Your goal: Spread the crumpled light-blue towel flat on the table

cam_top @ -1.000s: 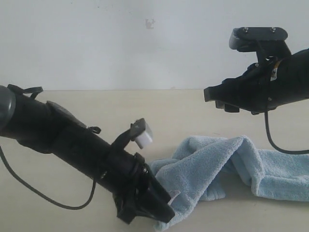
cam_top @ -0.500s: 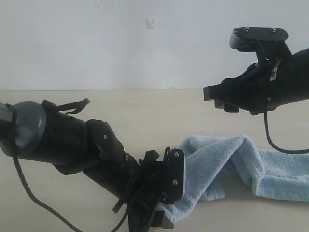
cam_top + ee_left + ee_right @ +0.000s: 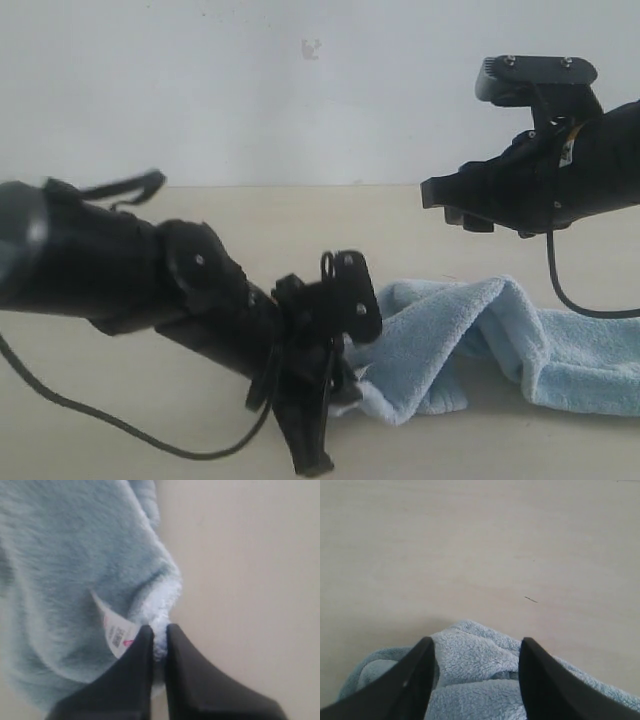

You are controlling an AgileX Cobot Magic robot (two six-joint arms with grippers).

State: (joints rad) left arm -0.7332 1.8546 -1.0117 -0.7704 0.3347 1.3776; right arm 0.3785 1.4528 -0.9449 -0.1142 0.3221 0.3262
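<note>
Pale-blue towel [image 3: 75, 555] edge is clamped in my left gripper [image 3: 159, 635], jaws nearly together beside the white label [image 3: 117, 632]; my right gripper [image 3: 476, 645] hangs above, jaws half open.

Over the last second the left arm [image 3: 150, 280] rolled at the wrist. The left claw [image 3: 159, 630] is now pinched on the towel [image 3: 470, 330] corner beside the label [image 3: 117, 636]. That corner, earlier trailing low across the counter [image 3: 300, 225], is drawn up and back.
</note>
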